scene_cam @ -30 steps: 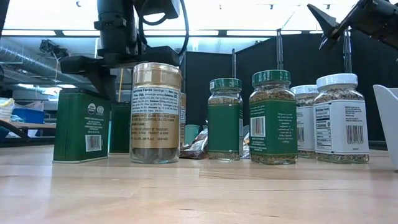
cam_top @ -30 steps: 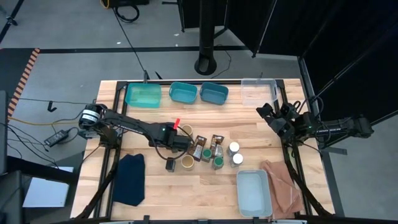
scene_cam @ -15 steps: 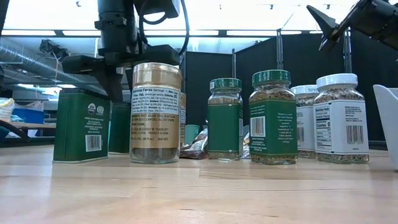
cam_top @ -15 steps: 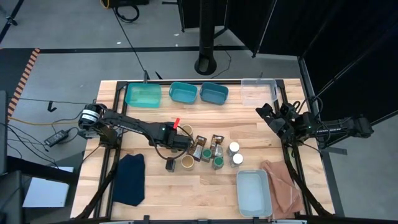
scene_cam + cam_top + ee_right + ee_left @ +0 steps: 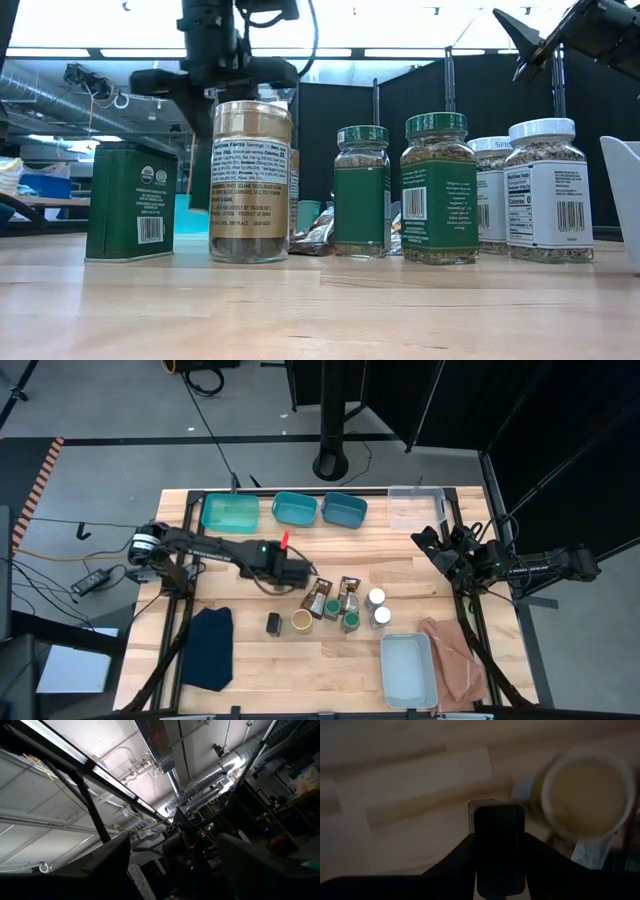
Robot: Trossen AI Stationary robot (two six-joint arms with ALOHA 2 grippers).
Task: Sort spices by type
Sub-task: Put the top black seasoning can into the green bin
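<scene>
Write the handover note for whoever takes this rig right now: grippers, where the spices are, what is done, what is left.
Left gripper: shut on a dark tin, lifted above the table near the spice cluster.
Right gripper: open, empty, parked at the table's right edge.
Spices: one green tin, two tan-topped jars, two green-lidded jars, two white-lidded jars and brown packets cluster mid-table.
Teal bins along the far edge and the pale bin at the near edge look empty.
Done: nothing binned yet.
Left: place the held tin, then sort everything else.
</scene>
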